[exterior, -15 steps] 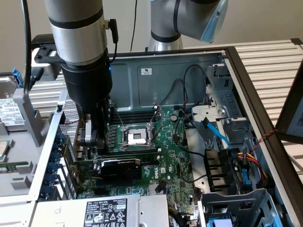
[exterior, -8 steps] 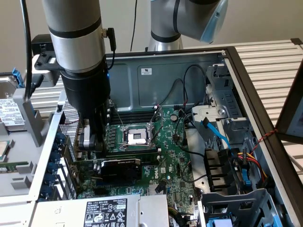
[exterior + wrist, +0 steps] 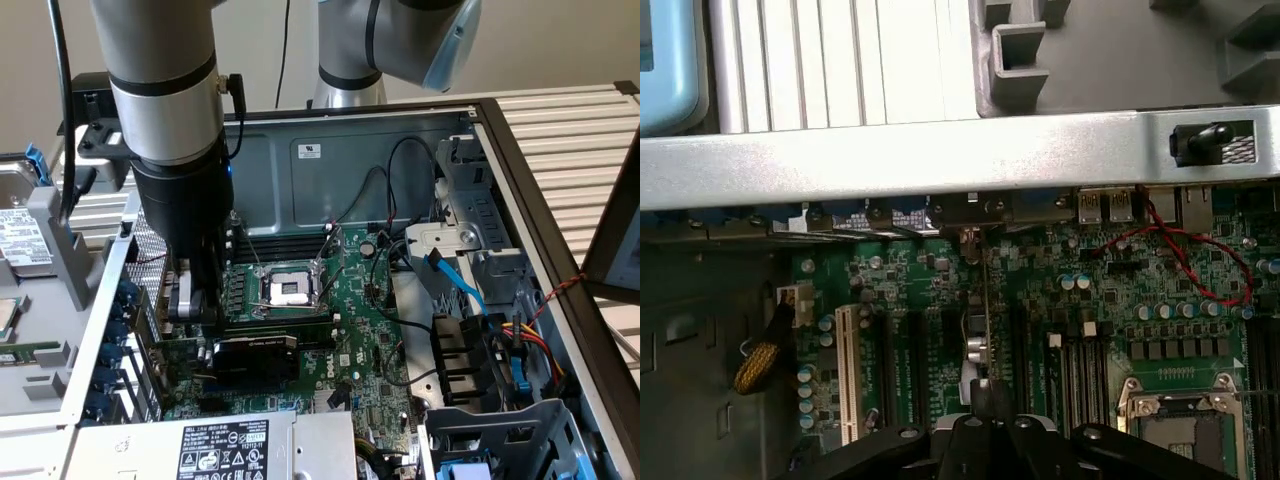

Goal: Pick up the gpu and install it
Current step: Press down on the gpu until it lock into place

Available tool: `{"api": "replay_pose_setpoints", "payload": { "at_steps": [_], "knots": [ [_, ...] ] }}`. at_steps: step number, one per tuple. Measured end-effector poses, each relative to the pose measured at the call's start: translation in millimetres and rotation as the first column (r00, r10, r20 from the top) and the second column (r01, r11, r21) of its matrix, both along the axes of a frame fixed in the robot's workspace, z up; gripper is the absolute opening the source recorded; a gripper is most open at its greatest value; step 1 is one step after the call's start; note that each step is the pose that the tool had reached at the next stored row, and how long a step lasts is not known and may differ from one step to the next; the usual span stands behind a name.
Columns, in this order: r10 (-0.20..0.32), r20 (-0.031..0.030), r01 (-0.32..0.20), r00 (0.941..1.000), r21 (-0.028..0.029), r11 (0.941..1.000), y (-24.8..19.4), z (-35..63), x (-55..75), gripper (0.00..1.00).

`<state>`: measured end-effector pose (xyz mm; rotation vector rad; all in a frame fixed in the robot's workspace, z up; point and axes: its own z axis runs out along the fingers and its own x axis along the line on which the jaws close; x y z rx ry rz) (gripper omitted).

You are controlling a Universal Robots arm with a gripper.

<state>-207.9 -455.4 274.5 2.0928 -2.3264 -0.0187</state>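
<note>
I have the gripper point(image 3: 195, 300) low inside the open case point(image 3: 400, 125); whether it is clamped I cannot tell; the gpu point(image 3: 255, 357) stands on the motherboard point(image 3: 365, 330) just beside and below it, apparently slotted; seating unconfirmed; slatted bench point(image 3: 570, 130) lies beyond.

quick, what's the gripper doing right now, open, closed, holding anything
Gripper: low inside the computer case over the motherboard, right above the gpu standing in its slot; whether it is open, closed or gripping the card cannot be told.
</note>
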Motion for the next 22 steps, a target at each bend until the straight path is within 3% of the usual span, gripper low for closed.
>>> {"api": "replay_pose_setpoints", "payload": {
  "at_steps": [12, 17, 22],
  "knots": [
    [0.0, -0.0012, 0.0, 1.0, 0.0007, 1.0, 1.8, -9.7, -3.3, 0.11],
    [0.0, -0.0129, 0.0, 0.9999, 0.002, 1.0, 2.0, -9.0, -4.2, 0.11],
    [0.0, -0.0181, 0.0, 0.9998, 0.0016, 1.0, 2.0, -9.0, -5.7, 0.11]
  ]
}}
